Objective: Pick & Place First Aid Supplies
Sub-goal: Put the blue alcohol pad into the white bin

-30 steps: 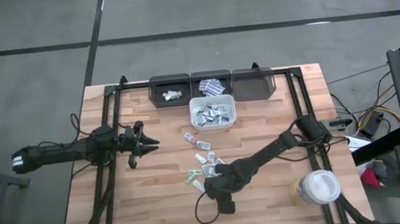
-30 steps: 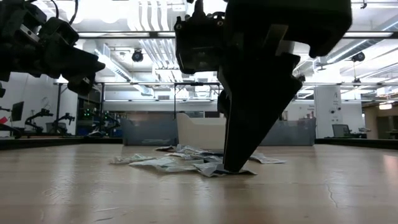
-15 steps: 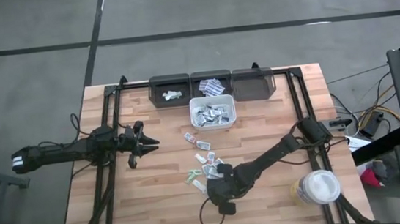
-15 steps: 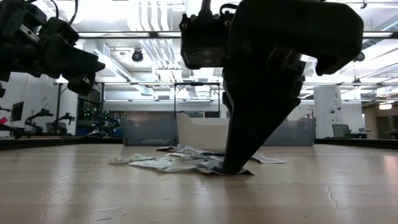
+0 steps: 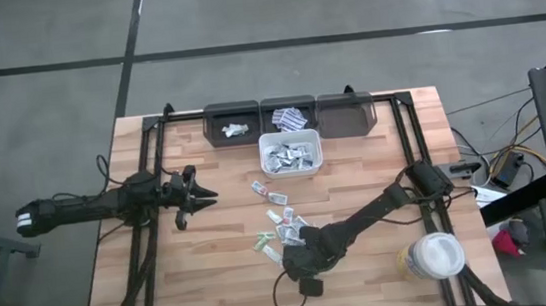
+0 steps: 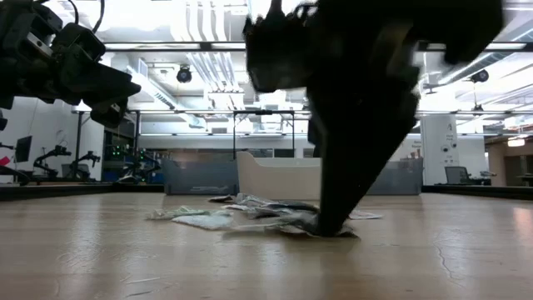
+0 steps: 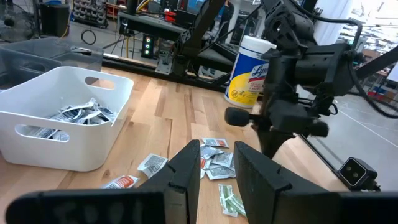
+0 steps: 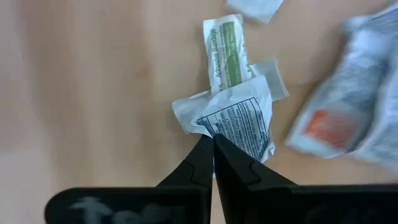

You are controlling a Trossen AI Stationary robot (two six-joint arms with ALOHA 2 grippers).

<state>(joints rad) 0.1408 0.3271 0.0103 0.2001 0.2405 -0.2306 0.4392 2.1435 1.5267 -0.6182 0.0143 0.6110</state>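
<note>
My right gripper [image 8: 212, 144] is pinched shut on a white sachet [image 8: 239, 121] just beside the loose pile [image 5: 277, 218], well in front of the white bin [image 5: 291, 155]; low view blocked. Left gripper [image 5: 200, 193] seems part open, empty.

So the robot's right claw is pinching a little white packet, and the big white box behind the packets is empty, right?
Not quite. The right gripper is pinching a white sachet, but the white bin isn't empty. The left wrist view shows a heap of sachets inside it, and the high view shows them too.
</note>
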